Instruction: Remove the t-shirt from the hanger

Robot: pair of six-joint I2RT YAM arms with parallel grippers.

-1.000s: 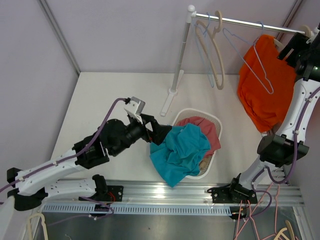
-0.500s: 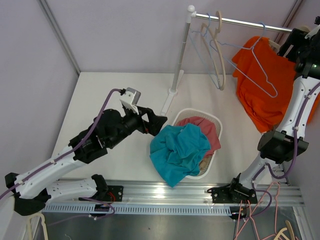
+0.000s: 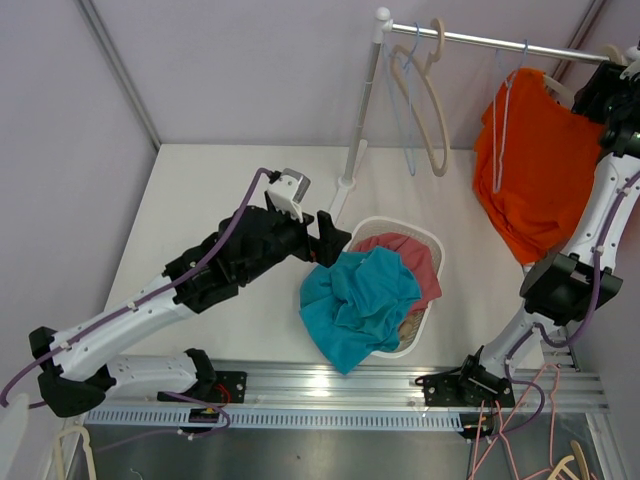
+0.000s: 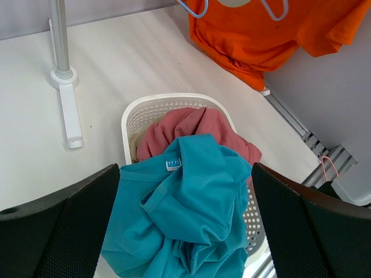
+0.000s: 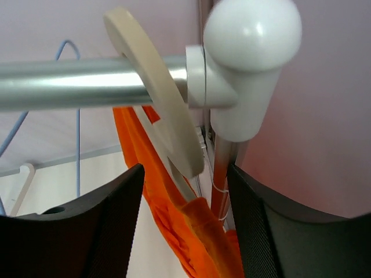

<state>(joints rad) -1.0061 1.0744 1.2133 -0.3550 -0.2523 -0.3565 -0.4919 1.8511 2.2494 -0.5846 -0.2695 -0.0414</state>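
Orange t-shirt (image 3: 535, 180) hangs on cream hanger (image 5: 156, 110) at far-right end of rail (image 3: 480, 42). R gripper (image 5: 184, 191) up there, fingers either side of hanger neck & shirt; can't tell if clamped. L gripper (image 4: 185, 174) spread wide, empty, over basket (image 3: 425, 240) on tabletop (image 3: 200, 200).

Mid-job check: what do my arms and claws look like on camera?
Both arms match: white link shells, as on the left arm and right arm, with bulky black joints. A purple cable runs along each. The left claw and right claw have broad black fingers with a fine dimpled texture. A small white-grey camera block sits on the left wrist.
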